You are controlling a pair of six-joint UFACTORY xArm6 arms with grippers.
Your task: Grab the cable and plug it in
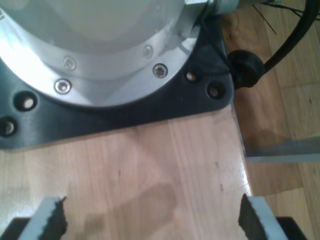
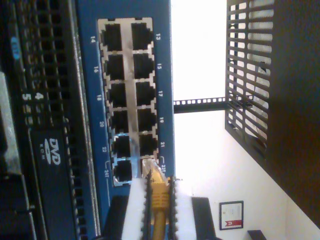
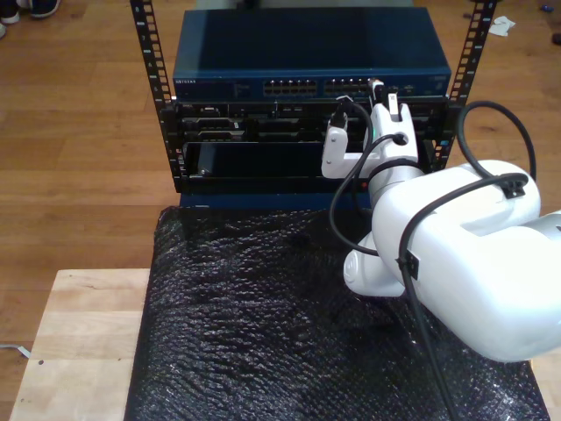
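The yellow-orange cable (image 2: 160,200) is pinched between the white fingers (image 2: 135,210) of my second gripper (image 2: 159,212), which is shut on it. Its clear plug (image 2: 151,171) points at the blue network switch (image 2: 90,75) and sits at the edge of the port marked 23. I cannot tell whether the plug is seated in it. In the exterior view my second gripper (image 3: 384,95) reaches up to the switch's (image 3: 307,61) port row, towards the exterior view's right. My first gripper (image 1: 152,222) is open over a bare wooden table (image 1: 150,165), with nothing between its fingers.
The switch sits atop a black rack (image 3: 263,149) with other equipment below it. Black bubble-textured sheeting (image 3: 263,324) covers the table in front. A silver arm base on a black plate (image 1: 150,110) stands close ahead of my first gripper. Thick black cables (image 3: 473,175) loop over the white arm.
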